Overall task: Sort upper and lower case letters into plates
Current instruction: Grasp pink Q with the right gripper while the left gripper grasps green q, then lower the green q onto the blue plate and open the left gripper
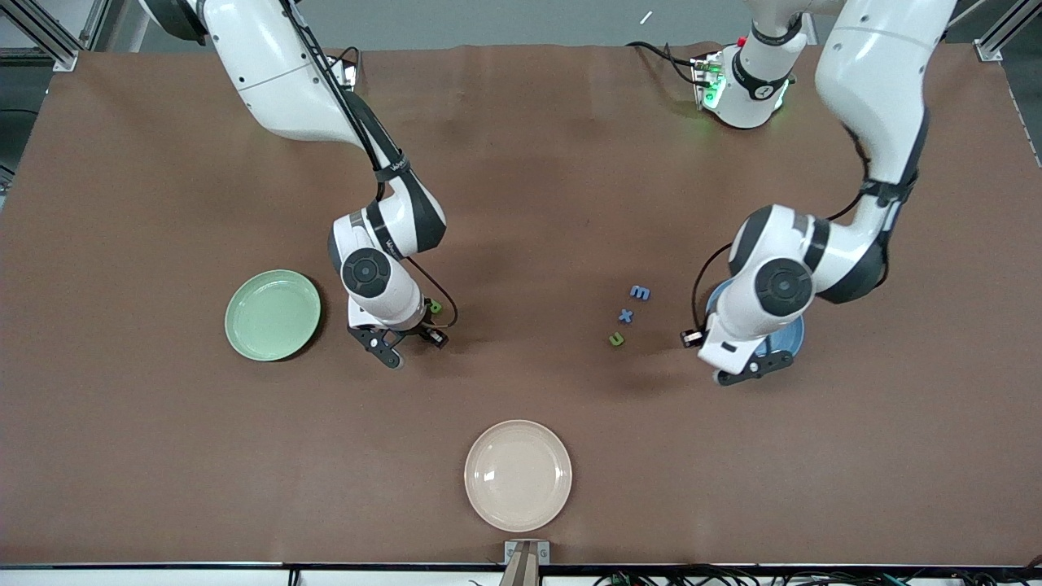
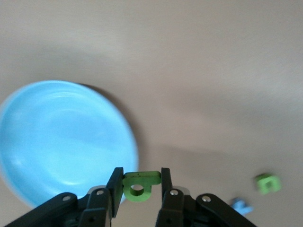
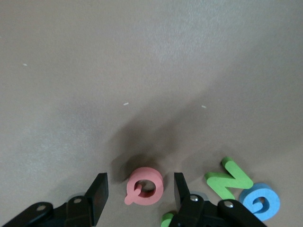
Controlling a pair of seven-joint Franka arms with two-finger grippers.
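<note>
Left hand [image 2: 138, 185]: I see it clamped on a green letter [image 2: 138, 185], over the blue plate's [image 2: 61, 142] rim.
Right hand [image 3: 138, 194]: fingers apart, straddling the pink Q [image 3: 144, 185], gripping nothing.

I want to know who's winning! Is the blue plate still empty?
Cannot tell for sure. The part of the blue plate that shows is bare; the left gripper holds a green letter at its rim, not dropped in.

Pink Q [image 3: 144, 186] between open end effector [image 3: 139, 198] fingers
</note>
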